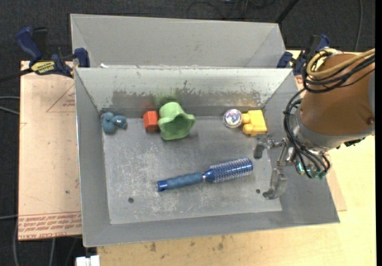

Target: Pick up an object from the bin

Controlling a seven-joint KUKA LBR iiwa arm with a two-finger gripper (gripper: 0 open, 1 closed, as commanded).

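My gripper (267, 170) hangs low at the right side of the bin, open, with nothing between its fingers. One fingertip (259, 151) is toward the back and the other (272, 192) is near the floor at the front right. Just left of the gripper lies a blue hairbrush (206, 176), its bristle head pointing at the gripper and its handle running left. Behind the gripper, against the back wall, a yellow block (255, 121) sits beside a small round silver thing (232, 117).
Along the back wall further left stand a green cup (175, 120) lying on its side, an orange-red block (150, 120) and a small blue figure (112, 121). The arm with its orange cover and cables leans in over the right rim.
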